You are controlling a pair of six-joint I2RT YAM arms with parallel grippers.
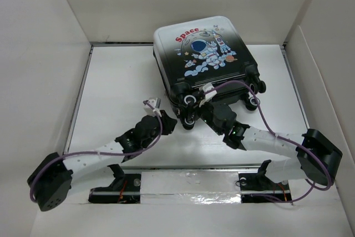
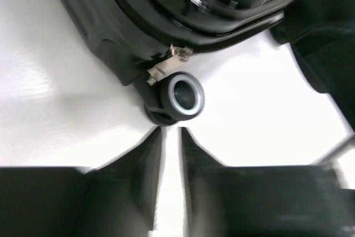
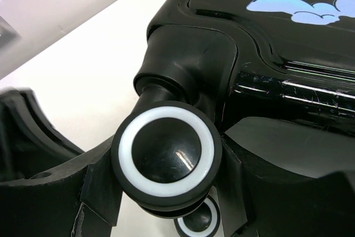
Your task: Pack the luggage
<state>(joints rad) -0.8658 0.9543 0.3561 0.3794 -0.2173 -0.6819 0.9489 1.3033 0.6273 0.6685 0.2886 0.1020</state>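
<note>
1. On white table, far centre: suitcase lies closed, astronaut print up, wheels toward my bases.
2. My right gripper clamps 1 caster wheel at its near edge.
3. My left gripper: jaws pinched nearly together, empty, just short of zipper pull.

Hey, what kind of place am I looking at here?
Probably a robot test cell rather than a home: a white table boxed in by plain white walls, a left arm and right arm bolted at its near edge, and a suitcase laid before them.
</note>
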